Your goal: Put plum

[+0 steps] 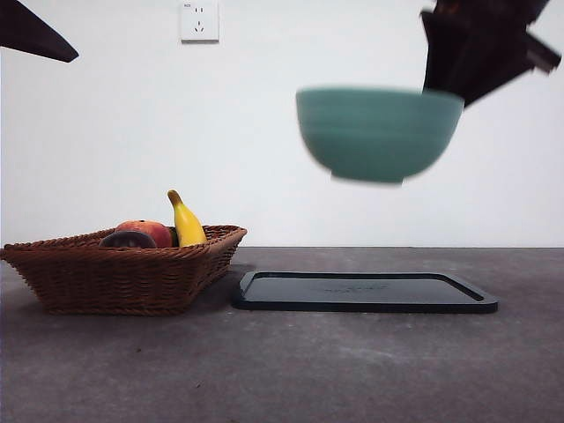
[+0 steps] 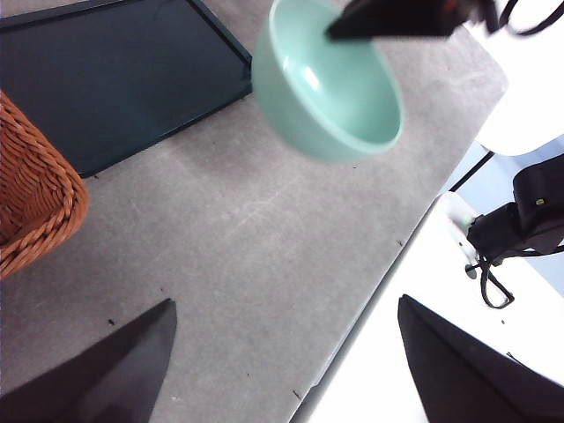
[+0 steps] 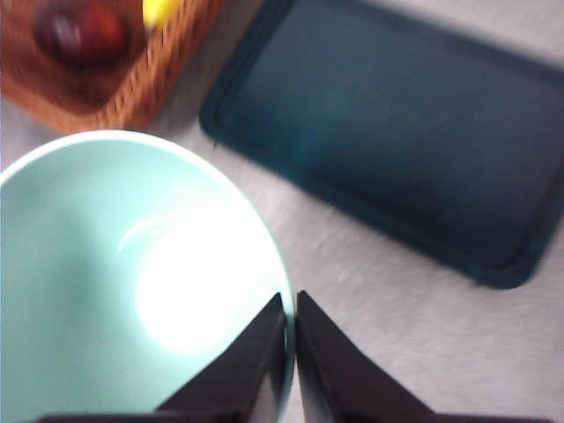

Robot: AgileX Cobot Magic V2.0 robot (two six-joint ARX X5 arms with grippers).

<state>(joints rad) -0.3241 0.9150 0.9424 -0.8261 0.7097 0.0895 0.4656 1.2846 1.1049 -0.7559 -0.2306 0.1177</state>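
Note:
The plum, dark and nearly black, lies in a wicker basket on the left of the table, beside a red-orange fruit and a banana. In the right wrist view a blurred dark red fruit shows in the basket. My right gripper hangs high on the right, shut on the rim of a teal bowl that it holds in the air; its jaws pinch the bowl's rim. My left gripper waits open, away from the basket.
A flat black tray lies on the grey table right of the basket, below the lifted bowl. The left wrist view shows the bowl, the tray, a basket corner and the table's edge.

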